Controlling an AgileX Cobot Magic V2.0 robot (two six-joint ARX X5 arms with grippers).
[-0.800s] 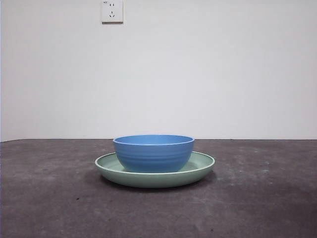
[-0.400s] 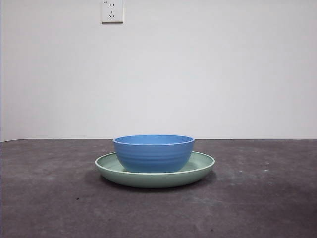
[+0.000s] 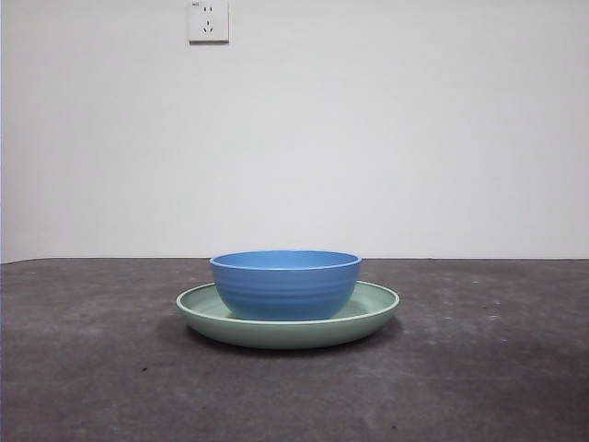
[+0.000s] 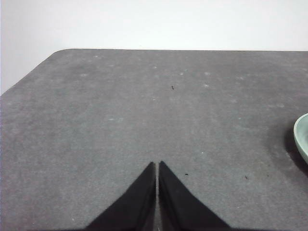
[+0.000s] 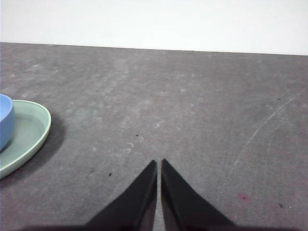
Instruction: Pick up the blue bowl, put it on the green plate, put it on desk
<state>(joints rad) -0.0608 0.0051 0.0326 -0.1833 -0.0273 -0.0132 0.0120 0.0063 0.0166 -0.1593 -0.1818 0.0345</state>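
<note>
The blue bowl point(image 3: 285, 284) stands upright inside the green plate point(image 3: 375, 308), which rests on the desk point(image 3: 92, 368) at the middle of the front view. No arm shows in that view. My left gripper point(image 4: 157, 166) is shut over bare desk point(image 4: 120, 110), with only a sliver of the plate's rim point(image 4: 302, 137) showing at the frame edge. My right gripper point(image 5: 159, 163) is shut too, hovering over the desk point(image 5: 192, 106) well away from the green plate point(image 5: 29, 130) and the blue bowl point(image 5: 5, 120) seated in it.
A white wall with a power socket point(image 3: 209, 20) rises behind the desk. The desk's rounded far corner point(image 4: 60, 52) shows in the left wrist view. A pale scratch point(image 5: 262, 127) marks the surface in the right wrist view.
</note>
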